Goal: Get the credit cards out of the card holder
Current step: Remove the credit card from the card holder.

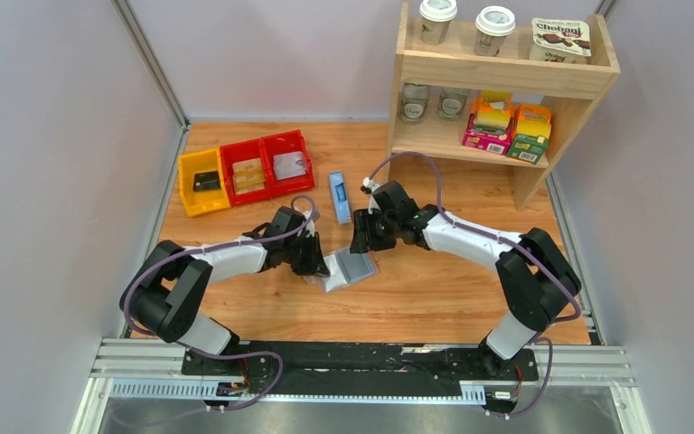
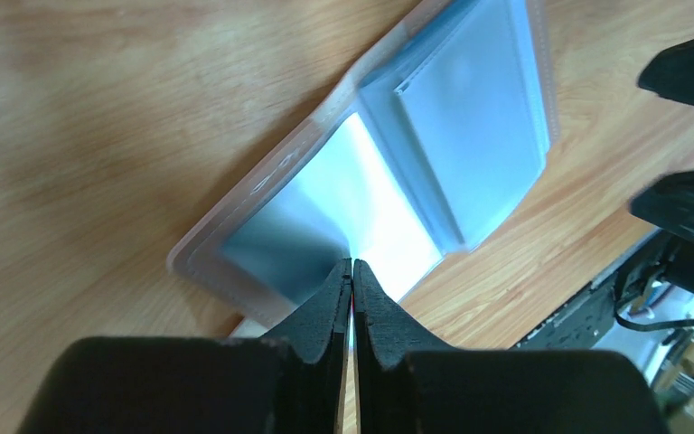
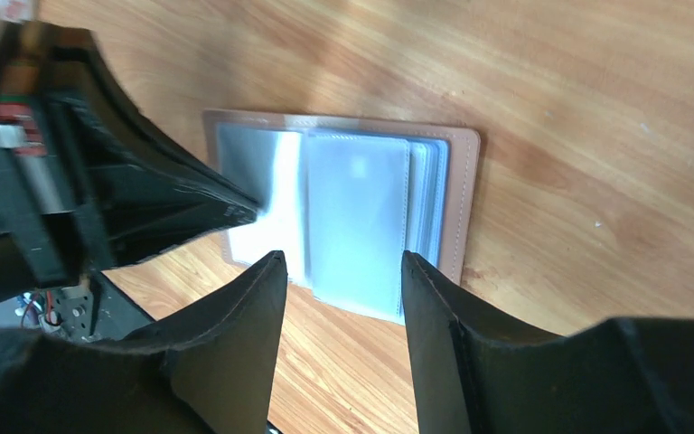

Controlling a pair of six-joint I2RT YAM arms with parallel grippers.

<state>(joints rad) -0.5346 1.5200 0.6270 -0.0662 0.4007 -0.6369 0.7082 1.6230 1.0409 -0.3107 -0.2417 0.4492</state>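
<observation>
So far little of the job looks done: the card holder (image 3: 466, 194) lies spread open, lining up, on the wooden surface (image 1: 443, 298) between the two arms, and no credit cards show out on the wood beside it. Its stack of clear sleeves (image 3: 358, 212) reads pale blue-grey, and whether cards sit inside them cannot be told from these views. The left hand (image 2: 352, 269) has its fingers pressed together on the near edge of a pale leaf of the holder, pinching it. The right hand (image 3: 342, 276) hangs just above the sleeves with its fingers apart, gripping nothing. Off at the far left, a small dark flat thing (image 1: 205, 181) lies in the yellow bin (image 1: 201, 206); it may be a card, but it is too small to tell. By my reading, the opening is done and the pulling of cards is what is left
</observation>
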